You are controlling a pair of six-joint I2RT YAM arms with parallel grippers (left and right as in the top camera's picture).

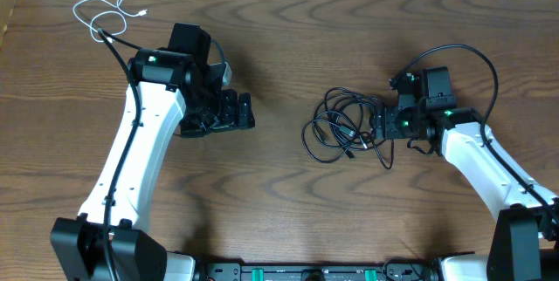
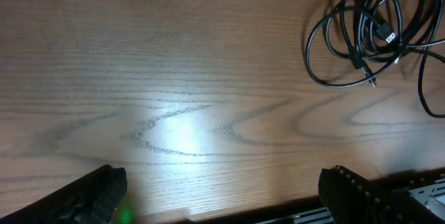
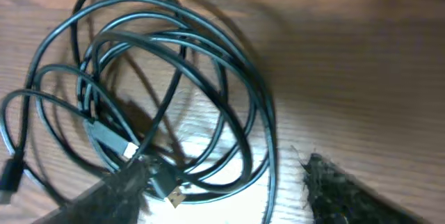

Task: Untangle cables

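Though tangled, cables (image 1: 343,128) at right gripper (image 1: 379,125).

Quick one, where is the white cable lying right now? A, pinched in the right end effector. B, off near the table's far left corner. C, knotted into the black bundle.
B: in the overhead view the white cable lies looped near the far left corner, well apart from the black cables bunched at mid-table.

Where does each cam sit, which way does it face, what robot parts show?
Overhead: above the table, looking straight down; left arm, right arm, white cable, black tangle.
Left wrist: on left arm, facing across wood toward the tangle; left fingers in bottom corners.
Right wrist: close over the tangle; right fingers at bottom.
Shared: all three show the tangle.
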